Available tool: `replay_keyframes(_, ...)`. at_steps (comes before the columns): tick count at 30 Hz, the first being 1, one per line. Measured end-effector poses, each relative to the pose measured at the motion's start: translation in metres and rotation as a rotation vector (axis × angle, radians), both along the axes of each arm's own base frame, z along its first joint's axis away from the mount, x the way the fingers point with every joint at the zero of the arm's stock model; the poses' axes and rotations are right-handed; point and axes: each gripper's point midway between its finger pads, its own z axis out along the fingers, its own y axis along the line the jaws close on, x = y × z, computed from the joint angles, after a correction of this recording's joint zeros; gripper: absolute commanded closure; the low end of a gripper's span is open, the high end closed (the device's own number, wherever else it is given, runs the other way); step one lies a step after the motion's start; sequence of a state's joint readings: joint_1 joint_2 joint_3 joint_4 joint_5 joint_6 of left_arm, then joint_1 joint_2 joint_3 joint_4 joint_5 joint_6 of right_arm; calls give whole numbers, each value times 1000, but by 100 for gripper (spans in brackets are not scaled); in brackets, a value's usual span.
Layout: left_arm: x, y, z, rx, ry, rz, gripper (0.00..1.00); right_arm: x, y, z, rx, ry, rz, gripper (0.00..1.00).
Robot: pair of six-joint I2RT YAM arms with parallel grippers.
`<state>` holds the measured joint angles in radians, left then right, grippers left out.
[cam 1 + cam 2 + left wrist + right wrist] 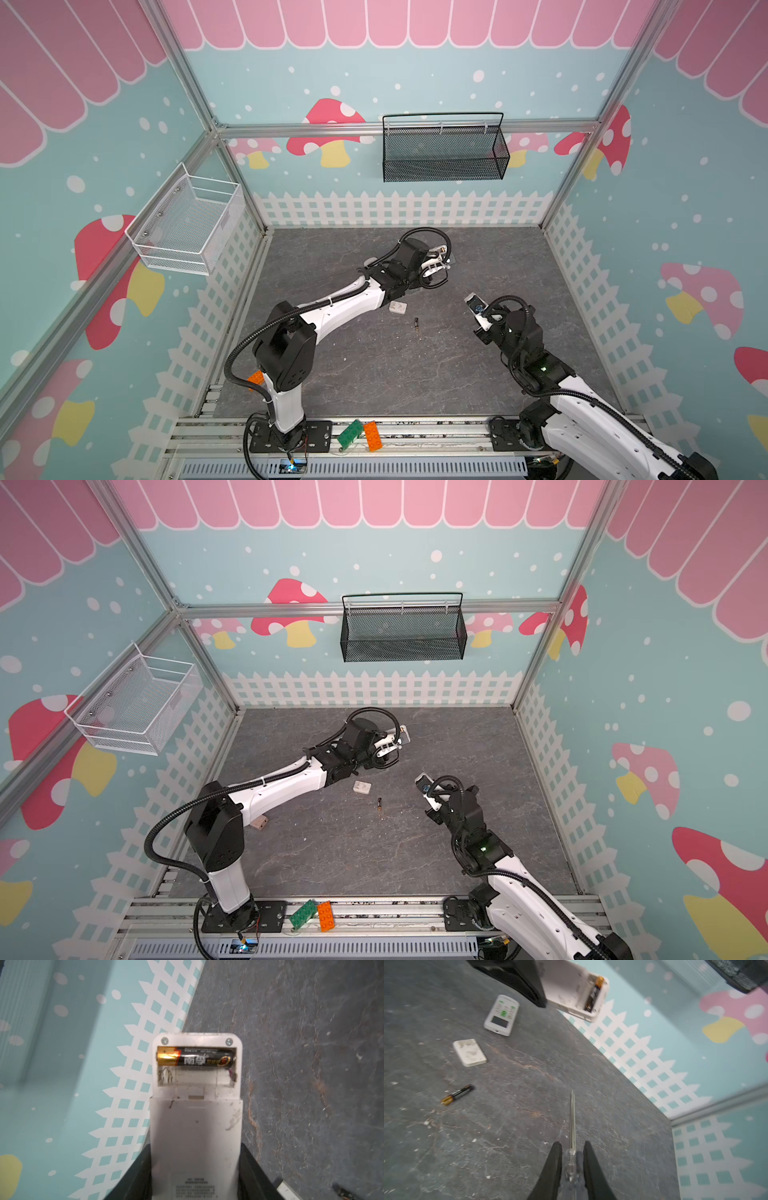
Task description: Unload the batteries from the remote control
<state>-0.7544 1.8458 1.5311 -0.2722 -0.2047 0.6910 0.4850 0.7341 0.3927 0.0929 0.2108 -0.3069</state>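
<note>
My left gripper (196,1147) is shut on a white remote control (196,1126), held above the table near the back with its rear face toward the wrist camera. Its cover is off. One of the batteries (196,1059), black with a gold end, lies in the far slot; the near slot holds only its spring. In both top views the left gripper (440,259) (388,742) is at the back middle. Another battery (416,324) (457,1094) lies loose on the table. My right gripper (572,1144) is shut on a clear-handled screwdriver (572,1118), tip above the table.
A white battery cover (398,308) (469,1052) lies near the loose battery. A second white remote (501,1015) lies face up beyond it. On the walls hang a black mesh basket (444,149) and a white wire basket (187,224). Green (351,432) and orange (372,435) bricks sit on the front rail.
</note>
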Motion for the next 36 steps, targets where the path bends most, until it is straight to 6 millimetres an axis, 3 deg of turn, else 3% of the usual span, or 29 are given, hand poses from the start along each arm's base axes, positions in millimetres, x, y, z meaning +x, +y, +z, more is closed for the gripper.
replay_keyframes(6,-17,-14,7,-261,259,143,100,-1,-42,21,92,-45,-210,100)
replay_keyframes(11,-39,-26,-31,-402,526,283,100,-2,-61,8,75,-3,-331,100)
replay_keyframes(16,-72,-47,-80,-407,689,394,99,-3,-68,-11,38,62,-377,100)
replay_keyframes(22,-100,-75,-117,-395,782,463,94,-6,-73,-5,47,43,-396,100)
replay_keyframes(27,-102,-94,-131,-412,818,499,92,-5,-73,-10,34,61,-398,100)
replay_keyframes(33,-108,-95,-150,-411,862,564,90,-5,-72,-13,27,73,-394,100)
replay_keyframes(36,-110,-93,-161,-397,876,590,81,-4,-71,-14,28,73,-391,100)
